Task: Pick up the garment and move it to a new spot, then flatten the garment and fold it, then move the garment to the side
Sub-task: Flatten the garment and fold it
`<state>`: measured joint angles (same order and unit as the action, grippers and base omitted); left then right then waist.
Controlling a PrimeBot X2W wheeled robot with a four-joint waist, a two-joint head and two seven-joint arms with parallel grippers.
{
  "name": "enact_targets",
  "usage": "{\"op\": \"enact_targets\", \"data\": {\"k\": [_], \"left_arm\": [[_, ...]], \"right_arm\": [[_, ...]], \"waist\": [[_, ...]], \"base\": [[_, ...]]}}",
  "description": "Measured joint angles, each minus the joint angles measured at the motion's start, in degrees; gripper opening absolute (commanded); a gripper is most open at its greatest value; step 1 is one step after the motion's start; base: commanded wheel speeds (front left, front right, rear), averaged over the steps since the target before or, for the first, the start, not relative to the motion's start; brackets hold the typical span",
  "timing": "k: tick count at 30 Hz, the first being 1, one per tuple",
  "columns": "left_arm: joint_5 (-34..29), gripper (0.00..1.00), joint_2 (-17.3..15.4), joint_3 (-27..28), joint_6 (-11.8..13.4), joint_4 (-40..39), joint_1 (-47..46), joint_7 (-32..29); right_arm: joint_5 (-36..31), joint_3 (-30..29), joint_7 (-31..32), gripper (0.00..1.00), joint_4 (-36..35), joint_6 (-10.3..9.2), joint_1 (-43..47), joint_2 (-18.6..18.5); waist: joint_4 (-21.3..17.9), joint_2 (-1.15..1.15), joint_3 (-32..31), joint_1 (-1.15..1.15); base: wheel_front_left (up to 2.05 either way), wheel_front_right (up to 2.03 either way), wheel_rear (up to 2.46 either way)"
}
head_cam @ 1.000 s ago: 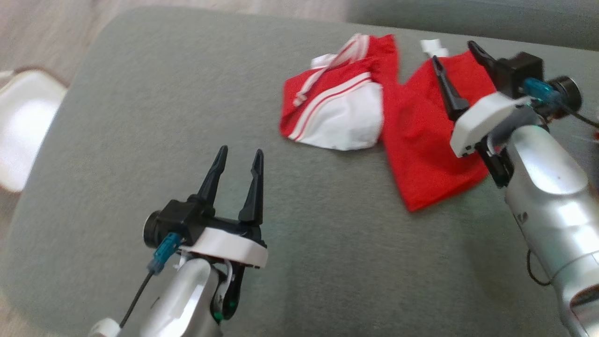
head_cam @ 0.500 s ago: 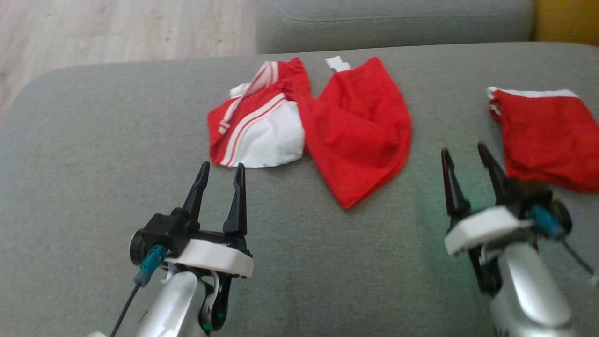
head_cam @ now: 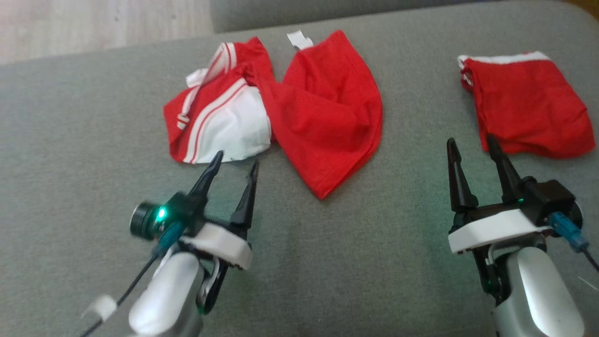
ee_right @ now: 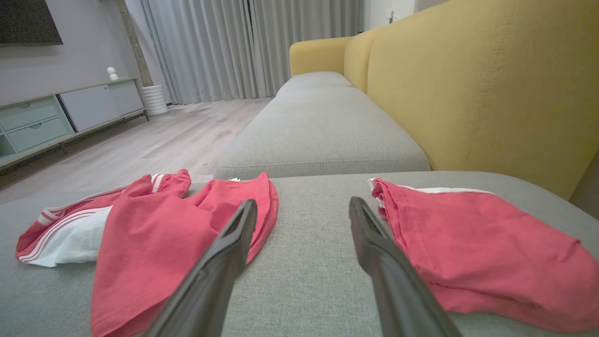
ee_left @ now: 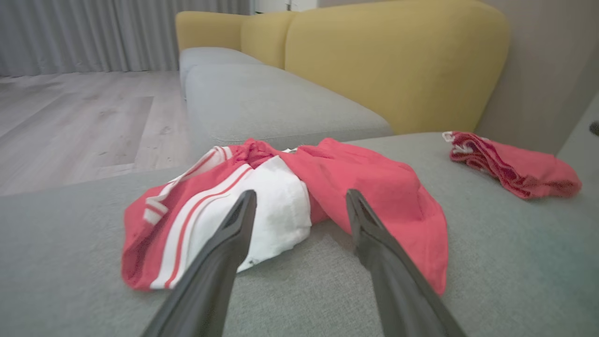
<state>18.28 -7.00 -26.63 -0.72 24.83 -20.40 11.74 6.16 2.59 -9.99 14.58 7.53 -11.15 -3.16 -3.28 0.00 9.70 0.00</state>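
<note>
Left pincer point(head_cam: 237, 158): forearm low over the grey sofa seat point(head_cam: 84, 140), fingers spread, released, tips at the white edge of the red-and-white garment point(head_cam: 323, 112), crumpled mid-seat. Right pincer point(head_cam: 470, 139): released, fingers pointing forward, near the folded red garment point(head_cam: 524, 107).

**Layout on the sofa seat point(head_cam: 93, 140)**

The left garment point(head_cam: 299, 107) lies on the seat toward its far edge. The right garment point(head_cam: 524, 103) lies on the same seat, well apart to the right. The left end effector point(head_cam: 237, 159) sits just before the left garment's near edge, the right end effector point(head_cam: 470, 139) just before the right garment's near left corner. Behind the seat lie another seat cushion point(head_cam: 281, 11) and the floor point(head_cam: 93, 23).
</note>
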Motion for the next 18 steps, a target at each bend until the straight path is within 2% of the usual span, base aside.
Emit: {"op": "enact_targets", "data": {"k": [6,10,18], "left_arm": [[-3.8,1.0,-0.8,-4.3,-2.8,6.5,-7.3,-4.2],[-6.0,1.0,-2.0,-5.6,-2.8,11.6,-11.2,-6.3],[-8.8,1.0,-2.7,-7.4,-2.8,18.3,-16.2,-4.7]], "right_arm": [[1.3,0.3,0.9,1.0,-1.4,0.0,-0.2,0.0],[1.9,0.7,0.9,1.0,-1.6,0.0,-1.2,0.0],[2.7,0.8,0.8,1.0,-1.7,0.0,-2.4,0.0]], "waist": [[-1.7,0.0,3.6,0.01],[-2.9,0.0,5.7,0.01],[-5.1,0.0,8.1,0.0]], "base": [[0.0,0.0,0.0],[0.0,0.0,0.0],[0.0,0.0,0.0]]}}
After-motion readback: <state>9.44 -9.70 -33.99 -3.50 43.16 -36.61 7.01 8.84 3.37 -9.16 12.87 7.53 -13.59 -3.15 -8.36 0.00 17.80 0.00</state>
